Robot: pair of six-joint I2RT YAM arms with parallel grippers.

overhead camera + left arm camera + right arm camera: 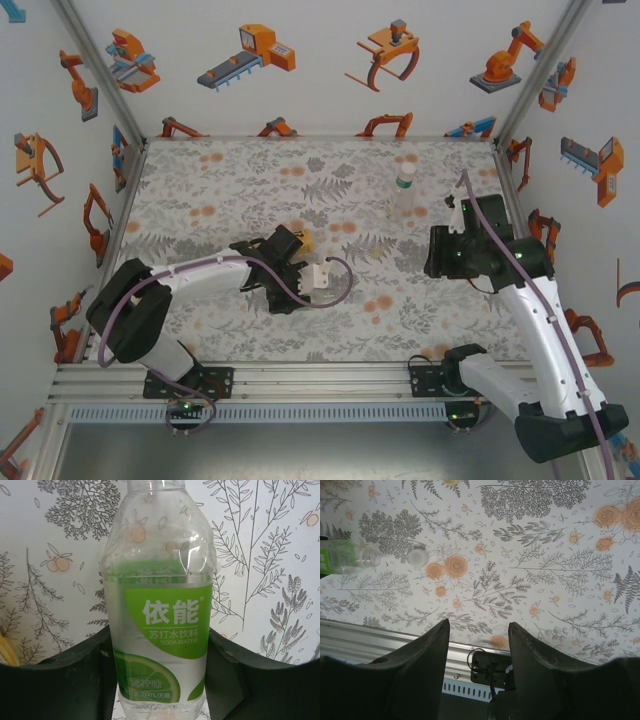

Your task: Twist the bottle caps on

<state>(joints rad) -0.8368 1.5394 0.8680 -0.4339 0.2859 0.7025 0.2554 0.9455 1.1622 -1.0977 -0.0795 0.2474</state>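
Green-label bottle [160,625] | between fingers [70,685] of left gripper [160,650] | both touching it

The left arm [200,278] and the right arm [548,335] are built alike: white tubular links between bulky black joint housings. A thin lilac cable [300,300] runs along each. The base plates [190,382] are black. A white block [320,272] sits on the left wrist. The right gripper [478,624] has broad, matte black fingers [420,670].

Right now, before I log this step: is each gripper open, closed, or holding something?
Left gripper: closing on the green-label bottle.
Right gripper: open, holding nothing.
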